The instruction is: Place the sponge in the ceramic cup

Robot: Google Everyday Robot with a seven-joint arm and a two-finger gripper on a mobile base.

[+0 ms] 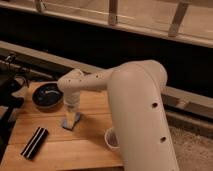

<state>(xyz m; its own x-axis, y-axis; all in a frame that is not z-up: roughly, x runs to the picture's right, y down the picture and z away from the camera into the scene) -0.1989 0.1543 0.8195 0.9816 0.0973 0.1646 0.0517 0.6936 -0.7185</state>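
Observation:
The blue sponge (69,121) lies flat on the wooden table (90,145), left of centre. My gripper (71,116) points straight down right over it, its tip a little above the sponge. The white ceramic cup (111,139) stands to the right near the table's front edge, partly hidden behind my big white arm (140,115).
A dark blue-black bowl (47,96) sits at the table's back left. A black-and-white striped bar (34,142) lies near the front left corner. Dark equipment stands off the table's left edge. A dark wall and railing run behind.

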